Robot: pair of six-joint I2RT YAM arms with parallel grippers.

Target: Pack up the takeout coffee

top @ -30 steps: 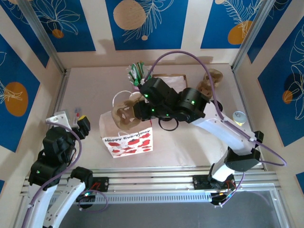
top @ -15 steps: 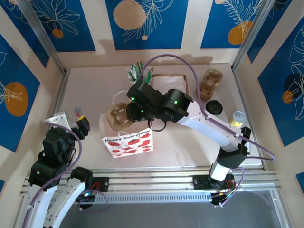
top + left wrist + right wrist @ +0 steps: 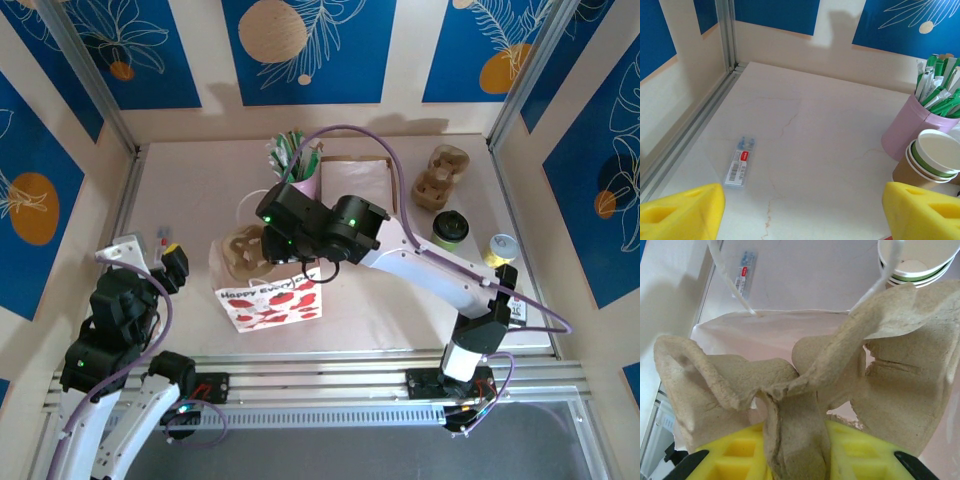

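The takeout coffee (image 3: pixel 450 228), a green cup with a black lid, stands at the right of the table, apart from both grippers. My right gripper (image 3: pixel 797 440) is shut on the middle ridge of a tan pulp cup carrier (image 3: pixel 890 375), yellow fingers (image 3: pixel 730 457) on either side. The carrier (image 3: pixel 240 252) hangs over the open top of a white gift bag (image 3: pixel 270 300) printed with red fruit; the bag's mouth (image 3: pixel 790 330) lies under it. My left gripper (image 3: pixel 802 210) is open over bare table, at the near left (image 3: pixel 165 250).
A pink cup of green sachets (image 3: pixel 295 165) stands behind the bag, with stacked paper cups (image 3: pixel 935 157) beside it. A shallow brown box, a second pulp carrier (image 3: pixel 437 175) and a small pale cup (image 3: pixel 500 247) are at the back right. A small packet (image 3: pixel 741 161) lies far left.
The right arm has moved a little left and down, still holding the pulp carrier over the gift bag. The coffee cup it covered now shows. The left arm has not moved.
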